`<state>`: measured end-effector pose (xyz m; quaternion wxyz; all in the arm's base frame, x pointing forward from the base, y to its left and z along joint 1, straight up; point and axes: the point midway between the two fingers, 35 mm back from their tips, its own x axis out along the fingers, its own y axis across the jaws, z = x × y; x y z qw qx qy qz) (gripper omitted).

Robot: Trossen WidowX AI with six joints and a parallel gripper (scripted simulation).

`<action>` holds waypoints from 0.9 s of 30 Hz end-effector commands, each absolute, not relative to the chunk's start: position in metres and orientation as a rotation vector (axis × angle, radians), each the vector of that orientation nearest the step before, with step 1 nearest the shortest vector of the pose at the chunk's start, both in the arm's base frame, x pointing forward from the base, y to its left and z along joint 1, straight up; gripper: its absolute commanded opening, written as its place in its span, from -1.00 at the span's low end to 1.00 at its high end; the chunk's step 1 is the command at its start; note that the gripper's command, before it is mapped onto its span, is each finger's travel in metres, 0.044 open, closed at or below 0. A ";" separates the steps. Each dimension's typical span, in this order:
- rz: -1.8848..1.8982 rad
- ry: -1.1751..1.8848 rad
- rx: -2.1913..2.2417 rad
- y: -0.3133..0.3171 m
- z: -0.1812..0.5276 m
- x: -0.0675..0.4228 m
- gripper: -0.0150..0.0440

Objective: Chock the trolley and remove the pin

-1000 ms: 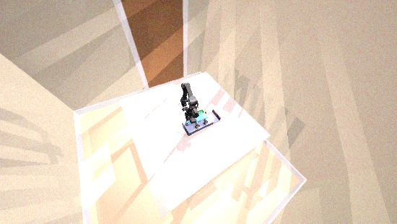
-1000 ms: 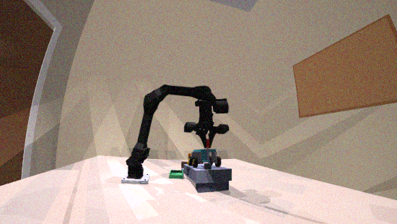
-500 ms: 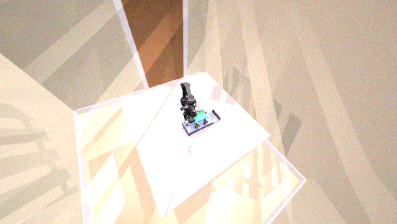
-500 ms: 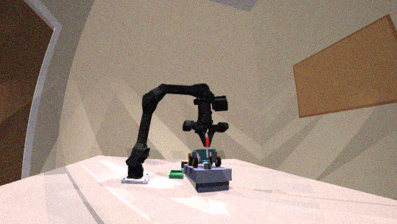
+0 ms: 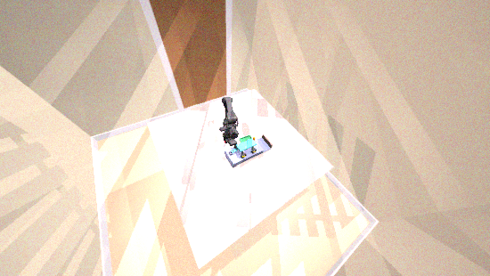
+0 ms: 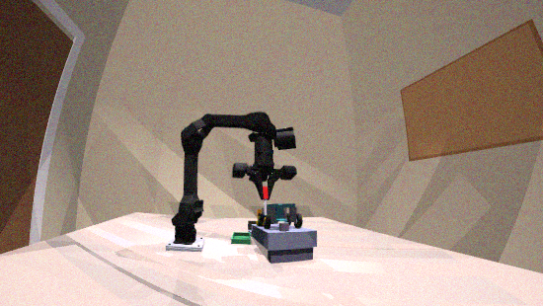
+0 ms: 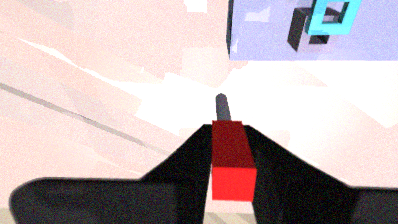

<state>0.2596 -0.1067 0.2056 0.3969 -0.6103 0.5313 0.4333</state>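
Observation:
My gripper (image 7: 225,132) (image 6: 266,189) (image 5: 232,141) is shut on the stop pin. I hold its red head (image 7: 233,159) (image 6: 266,191) between the fingers, and its grey shaft (image 7: 222,106) points down, clear of the ramp. The cyan trolley (image 6: 282,212) (image 5: 244,143) stands on the grey-lavender ramp (image 6: 286,240) (image 5: 235,162) (image 7: 360,47), just below and beside the pin. In the wrist view a cyan frame-shaped part (image 7: 315,19) shows on the ramp at the top right. A yellow piece (image 6: 260,218) sits by the trolley's left wheel; I cannot tell whether they touch.
The green tray (image 6: 241,238) lies on the table left of the ramp, between it and the arm's base (image 6: 185,243). A small dark block (image 6: 283,227) sits on the ramp's front. The table edge runs along the front and right.

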 end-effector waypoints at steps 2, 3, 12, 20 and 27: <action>1.107 1.344 -1.546 -0.108 0.202 0.243 -0.49; 1.107 1.344 -1.546 -0.108 0.201 0.241 -0.49; 1.108 1.343 -1.544 -0.091 0.199 0.238 -0.49; 1.109 1.341 -1.543 -0.062 0.195 0.238 -0.49; 1.110 1.339 -1.541 -0.036 0.192 0.237 -0.49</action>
